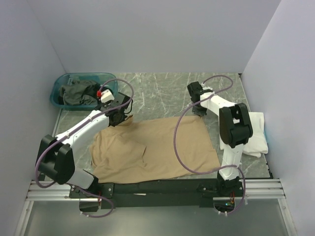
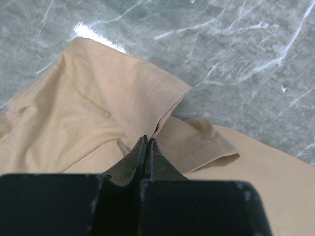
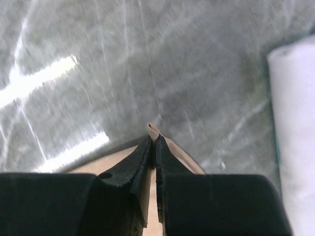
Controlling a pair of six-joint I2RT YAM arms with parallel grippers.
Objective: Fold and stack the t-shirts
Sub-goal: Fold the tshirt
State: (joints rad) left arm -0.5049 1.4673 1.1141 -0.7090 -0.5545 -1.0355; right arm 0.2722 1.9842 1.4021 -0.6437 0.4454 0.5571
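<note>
Top external view showed the marbled worktop (image 1: 162,88) with the tan t-shirt (image 1: 157,147) spread flat across its middle, long axis running left to right, sleeves at the left and hem at the right. A folded white t-shirt (image 1: 256,133) lay at the right edge, and dark t-shirts (image 1: 78,93) sat heaped in the teal tub (image 1: 58,81) at the far left corner. Both arms reached forward over the cloth to its far edge, the left arm slanting across the shirt's left part and the right arm standing beside its right edge with the elbow raised. From each end effector, the shirt's body lay back toward the arm bases, so a fold would probably carry the far edge nearward. The left end effector (image 1: 118,115) was pinched closed on cloth beside the sleeve (image 2: 162,98). The right end effector (image 1: 199,112) was likewise clamped on the far hem corner (image 3: 153,129), whose tip poked out past the closed jaws. Each arm was nearer to its own corner.
</note>
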